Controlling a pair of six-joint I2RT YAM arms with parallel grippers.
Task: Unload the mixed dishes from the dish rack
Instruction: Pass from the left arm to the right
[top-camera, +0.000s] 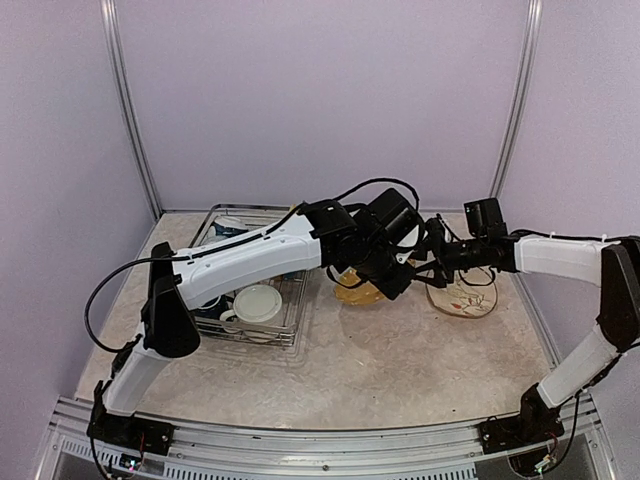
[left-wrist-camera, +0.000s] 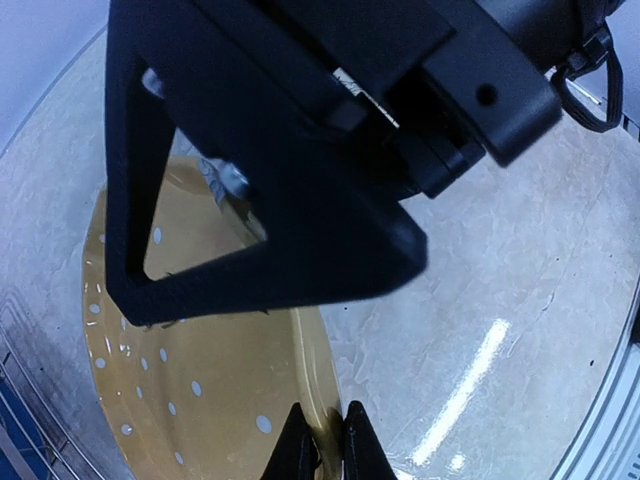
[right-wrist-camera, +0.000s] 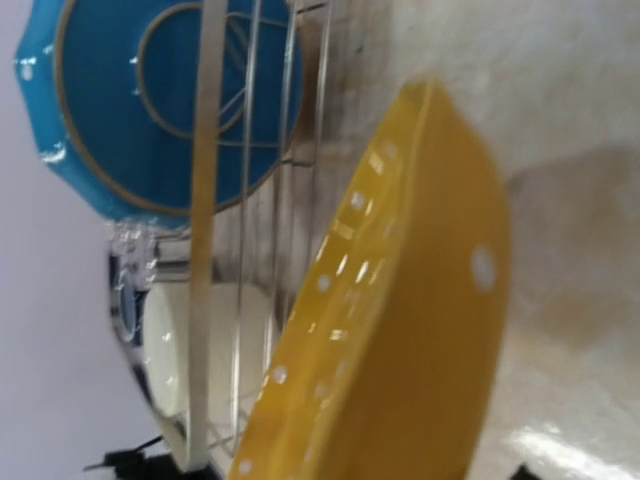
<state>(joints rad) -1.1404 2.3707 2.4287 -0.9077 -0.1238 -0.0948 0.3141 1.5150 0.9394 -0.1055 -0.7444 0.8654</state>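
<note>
A yellow-orange white-dotted plate hangs tilted just above the table, right of the dish rack. My left gripper is shut on its rim; the left wrist view shows both tips pinching the plate's edge. My right gripper is close against the same plate from the right and fills the top of the left wrist view. In the right wrist view the plate fills the middle of the frame and hides the fingers. A blue plate and a cream mug stay in the rack.
A cream patterned plate lies flat on the table under the right forearm. The rack's wire side stands just left of the yellow plate. The purple walls close in the table at the back and sides.
</note>
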